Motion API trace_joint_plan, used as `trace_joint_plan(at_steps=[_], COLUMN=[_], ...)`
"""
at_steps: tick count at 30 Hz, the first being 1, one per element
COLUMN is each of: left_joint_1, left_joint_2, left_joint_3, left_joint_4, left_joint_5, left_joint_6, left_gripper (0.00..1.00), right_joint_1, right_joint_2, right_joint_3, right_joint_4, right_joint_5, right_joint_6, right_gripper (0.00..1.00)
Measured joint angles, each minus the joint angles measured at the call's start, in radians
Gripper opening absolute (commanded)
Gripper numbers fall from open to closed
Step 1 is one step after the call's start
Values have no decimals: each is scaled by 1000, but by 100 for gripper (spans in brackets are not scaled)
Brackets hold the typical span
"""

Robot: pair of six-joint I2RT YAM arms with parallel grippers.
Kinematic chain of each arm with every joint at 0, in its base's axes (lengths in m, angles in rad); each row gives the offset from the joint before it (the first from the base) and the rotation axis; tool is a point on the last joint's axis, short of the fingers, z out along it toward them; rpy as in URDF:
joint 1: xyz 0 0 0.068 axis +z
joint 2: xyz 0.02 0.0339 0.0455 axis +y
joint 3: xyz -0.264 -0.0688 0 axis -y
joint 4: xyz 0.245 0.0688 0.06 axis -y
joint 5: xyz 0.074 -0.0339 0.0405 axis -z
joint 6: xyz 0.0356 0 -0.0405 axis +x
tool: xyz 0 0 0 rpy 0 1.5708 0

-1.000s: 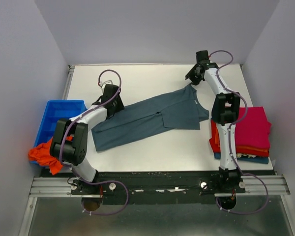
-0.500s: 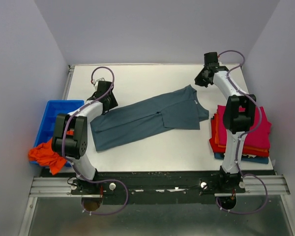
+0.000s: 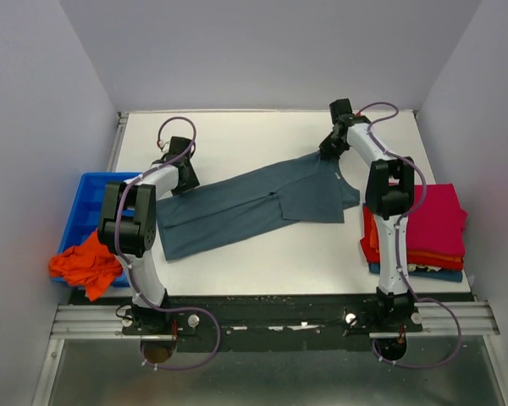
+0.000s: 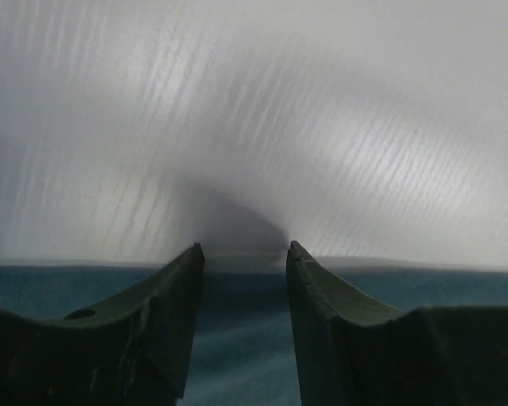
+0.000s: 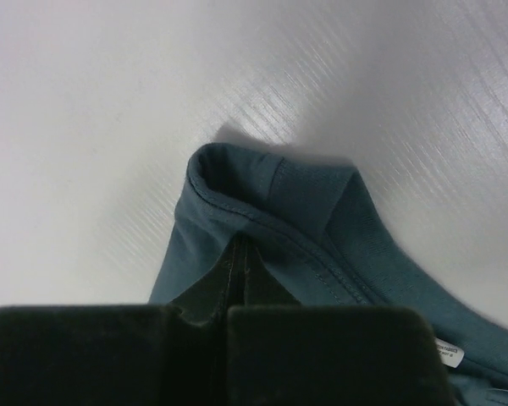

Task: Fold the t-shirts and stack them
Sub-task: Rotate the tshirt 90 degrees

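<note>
A slate grey-blue t-shirt (image 3: 254, 203) lies stretched slantwise across the white table. My left gripper (image 3: 181, 175) sits low at the shirt's left end, open, its two dark fingers (image 4: 165, 296) straddling the blue cloth (image 4: 245, 338) at its edge. At the shirt's far right corner my right gripper (image 3: 327, 148) is shut on the cloth. In the right wrist view the closed fingertips (image 5: 240, 254) pinch a stitched hem fold (image 5: 339, 220). Folded t-shirts are stacked at the right, magenta-pink (image 3: 436, 216) on top and red layers under it. A crumpled orange t-shirt (image 3: 85, 264) hangs from the bin.
A rigid blue plastic bin (image 3: 97, 199) stands off the table's left edge. The folded stack lies beside the right arm's elbow. Grey walls close in the table on three sides. A metal rail (image 3: 271, 317) runs along the near edge.
My right gripper swung out to the back right, came back to the shirt's far corner and shut on it. My left gripper came down at the shirt's left end, still open.
</note>
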Motion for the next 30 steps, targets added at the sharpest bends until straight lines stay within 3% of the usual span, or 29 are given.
trace_joint_plan(at_steps=[16, 30], left_joint_1=[-15, -132], left_joint_2=[11, -206], left_joint_3=[-3, -252], left_joint_4=[-52, -85], left_joint_5=[-8, 48], left_joint_6=[-55, -150], left_gripper=[47, 47], right_joint_1=[8, 55], right_joint_2=[80, 114], right_joint_3=[145, 190], right_joint_4=[-75, -32], right_joint_5=[7, -27], right_joint_6=[95, 79], right_gripper=[1, 1])
